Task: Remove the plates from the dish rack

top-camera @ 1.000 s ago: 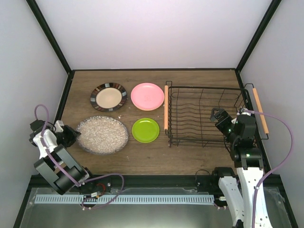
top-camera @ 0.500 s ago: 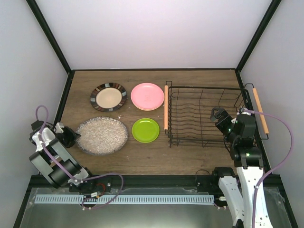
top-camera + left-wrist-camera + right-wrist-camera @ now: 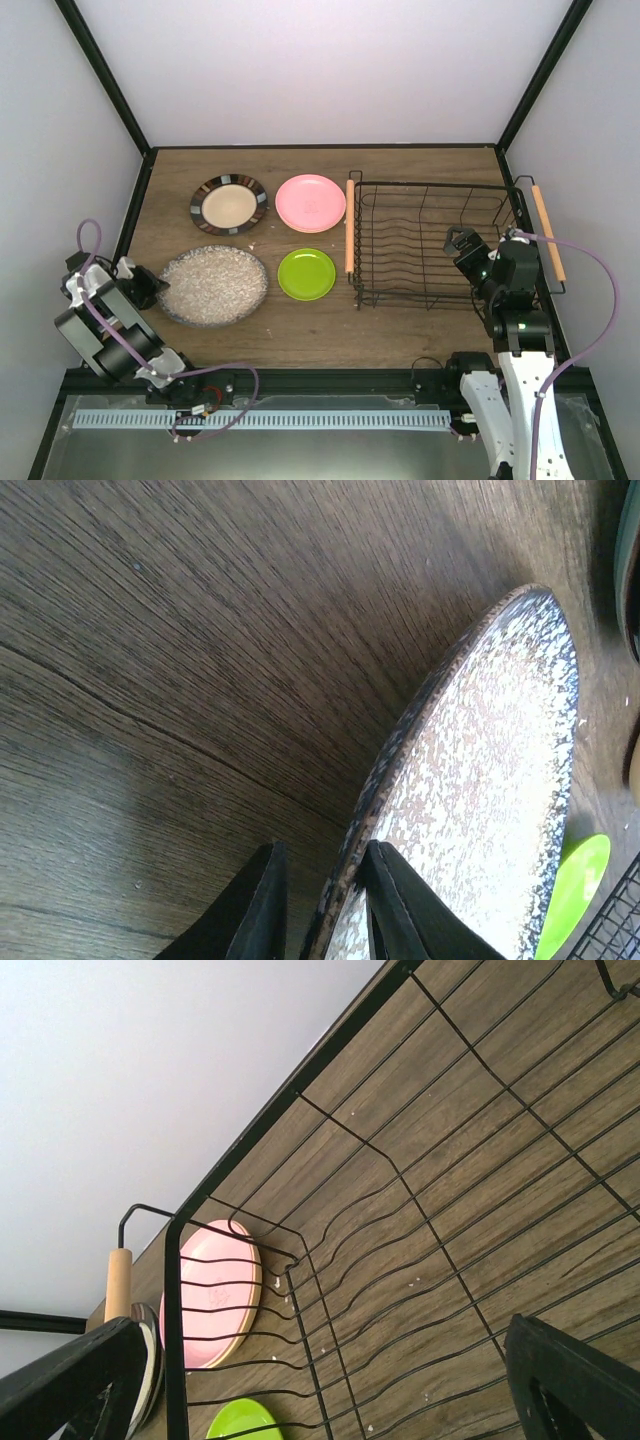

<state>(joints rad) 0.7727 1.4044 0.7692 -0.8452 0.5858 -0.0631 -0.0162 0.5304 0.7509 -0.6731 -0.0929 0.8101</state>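
Note:
The large speckled grey plate [image 3: 213, 286] is tilted at the front left, its left edge raised off the table. My left gripper [image 3: 150, 287] straddles its left rim [image 3: 400, 760]. One finger [image 3: 400, 900] rests on the plate's top, the other is under the rim, and the jaws are slightly open. The lime green plate [image 3: 306, 273], the cream plate with a brown rim [image 3: 229, 204] and the pink plate [image 3: 310, 202] lie on the table left of the dish rack [image 3: 430, 185]. A pale edge shows under the pink plate [image 3: 215, 1290]. My right gripper [image 3: 458, 238] hangs wide open above the rack, which holds no plates. The mint plate is not in view.
The rack's wooden handles [image 3: 349, 225] [image 3: 547, 232] run along its left and right sides. Grey walls with black posts enclose the table on three sides. The right arm's cable [image 3: 600, 290] loops near the right wall.
The left arm's body has swung left and up in the top view while its gripper stayed at the speckled plate's rim. The plate has shifted slightly left. The right arm has not moved.

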